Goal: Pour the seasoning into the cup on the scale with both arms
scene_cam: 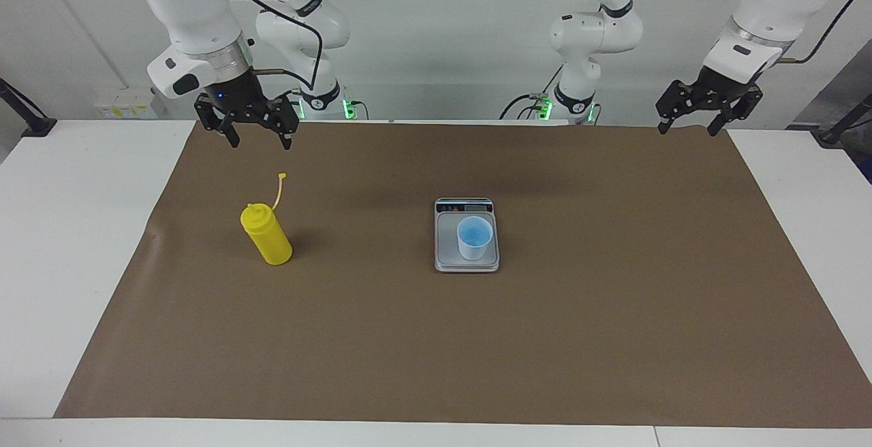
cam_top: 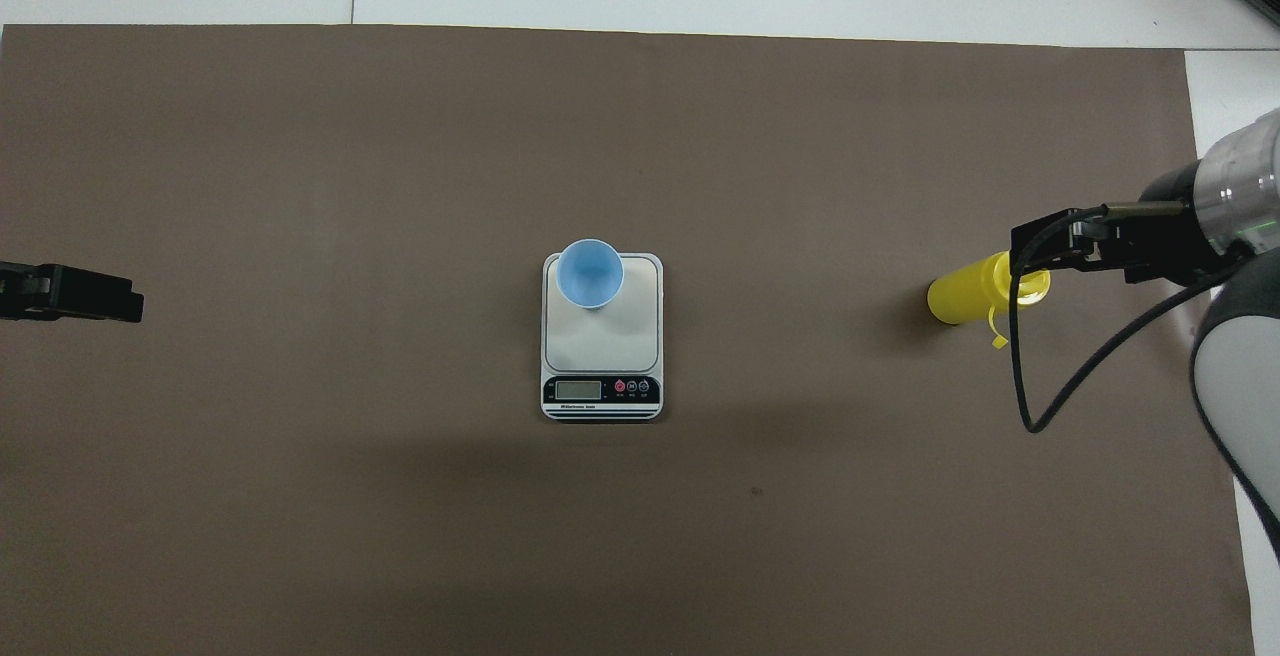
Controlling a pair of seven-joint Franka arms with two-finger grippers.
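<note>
Brown mat [scene_cam: 613, 311] is covering the bench; scale [scene_cam: 466, 259] is sitting mid-mat, carrying the cup [scene_cam: 474, 237]. Seasoning [scene_cam: 266, 234] is standing toward the right arm's end of the scale. Right gripper [scene_cam: 257, 138] and left gripper [scene_cam: 688, 125] are hanging with fingers apart, empty.

Even bright light is coming from above; soft shadows are falling on the brown mat [scene_cam: 436, 338] beside the yellow bottle [scene_cam: 267, 236] and scale [scene_cam: 466, 259]; both views staying sharp, no glare.
</note>
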